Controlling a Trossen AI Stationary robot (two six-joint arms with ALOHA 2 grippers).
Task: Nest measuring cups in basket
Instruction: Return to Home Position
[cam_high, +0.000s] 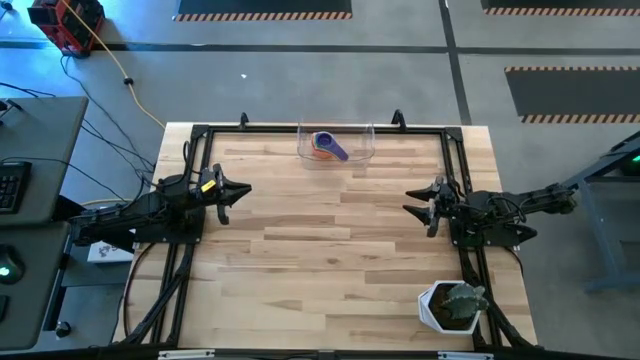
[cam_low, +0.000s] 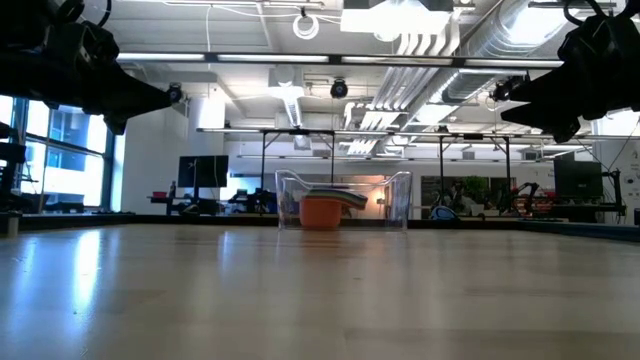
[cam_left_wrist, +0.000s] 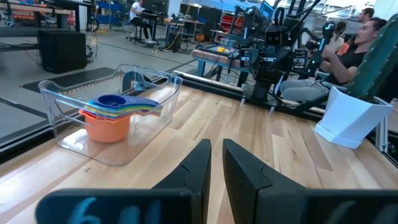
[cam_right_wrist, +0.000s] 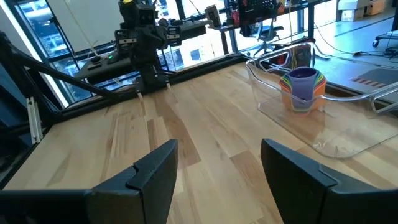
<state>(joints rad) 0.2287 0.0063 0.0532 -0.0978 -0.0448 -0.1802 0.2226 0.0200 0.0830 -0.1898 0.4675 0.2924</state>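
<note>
High view: measuring cups (cam_high: 328, 147) nested in basket (cam_high: 362, 148) at counter (cam_high: 330, 250) far edge; left gripper (cam_high: 238, 192) jaws together, right gripper (cam_high: 415, 203) jaws apart, well separated at side edges.

**A rainbow stack on pale wood**

The table (cam_high: 330, 250) is blond wood with streaky, striped grain. At twelve o'clock on it, the basket (cam_left_wrist: 155, 106) is clear. The measuring cups (cam_left_wrist: 112, 115) inside show orange at the bottom, then thin bands of red, yellow, green and teal, with violet-blue on top. At five o'clock the plant pot (cam_high: 430, 308) is white and its plant (cam_high: 465, 297) grey-green. The left gripper (cam_left_wrist: 216, 146) at nine and the right gripper (cam_right_wrist: 217, 149) at three are black. Beyond twelve, dark floor mats (cam_high: 570, 90) carry orange-and-black striped edges.
</note>
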